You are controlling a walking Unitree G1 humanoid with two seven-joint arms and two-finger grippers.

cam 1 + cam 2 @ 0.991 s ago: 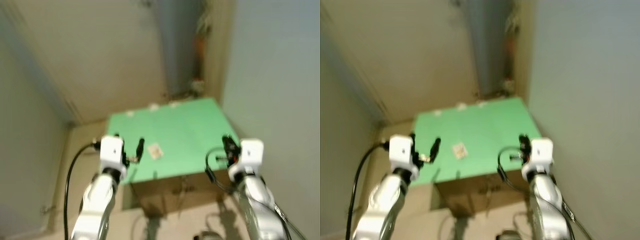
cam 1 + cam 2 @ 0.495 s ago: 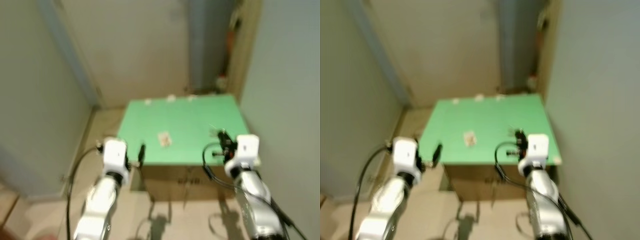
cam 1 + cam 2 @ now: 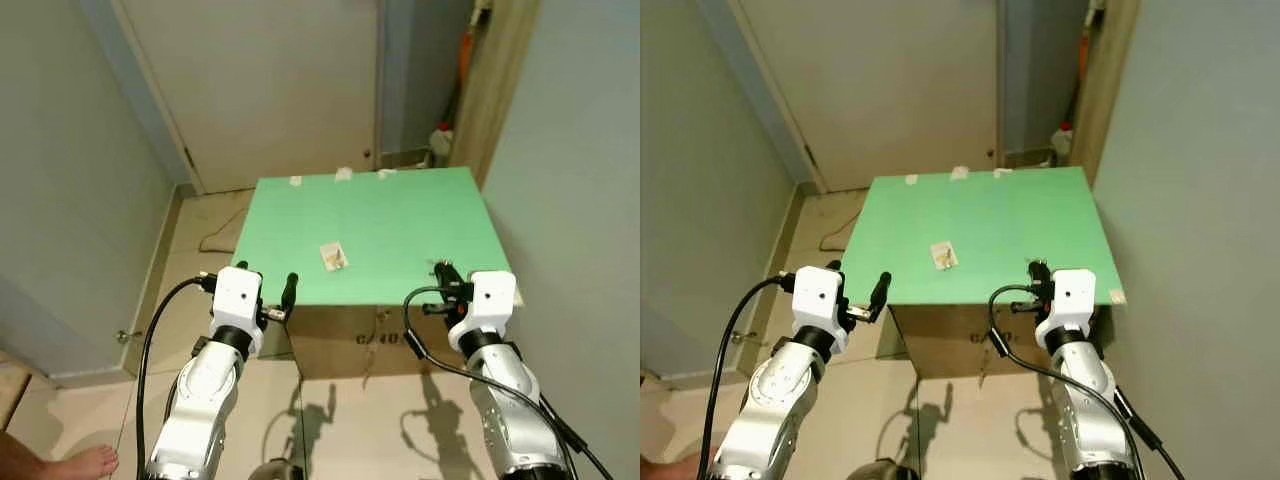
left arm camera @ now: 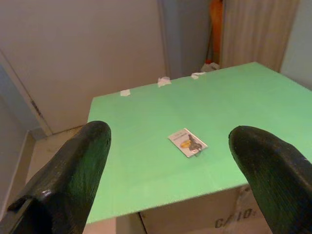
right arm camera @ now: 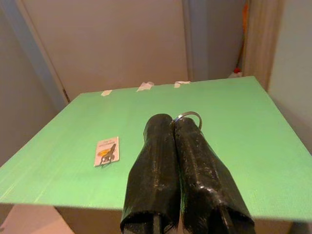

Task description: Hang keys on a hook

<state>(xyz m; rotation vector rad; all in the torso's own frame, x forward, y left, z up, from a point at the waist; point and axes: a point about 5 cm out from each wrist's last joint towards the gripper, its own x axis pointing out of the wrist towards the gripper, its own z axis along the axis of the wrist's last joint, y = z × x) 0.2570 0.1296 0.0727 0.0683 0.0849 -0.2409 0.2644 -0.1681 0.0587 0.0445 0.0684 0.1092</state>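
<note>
A small white card with a dark hook [image 3: 333,256] lies flat near the middle of the green board [image 3: 400,215]. It also appears as the hook card [image 4: 187,143] between the left fingers and as the hook card [image 5: 107,151] left of the right fingers. My right gripper [image 3: 441,272] hovers over the board's near right edge, shut on a key ring [image 5: 189,116] whose metal loop sticks out past the fingertips. The keys themselves are hidden. My left gripper [image 3: 266,280] is open, held just off the board's near left corner.
The green board rests on a cardboard box [image 3: 350,335]. Bits of white tape [image 3: 343,175] mark its far edge. A closed door [image 3: 270,80] and a grey wall stand behind, with a bottle [image 3: 441,143] in the corner. A person's bare foot [image 3: 85,462] is at the lower left.
The whole picture has swung and sharpened as the camera moved. The board now sits squarely ahead. Both grippers keep their state, the right one still shut on the key ring.
</note>
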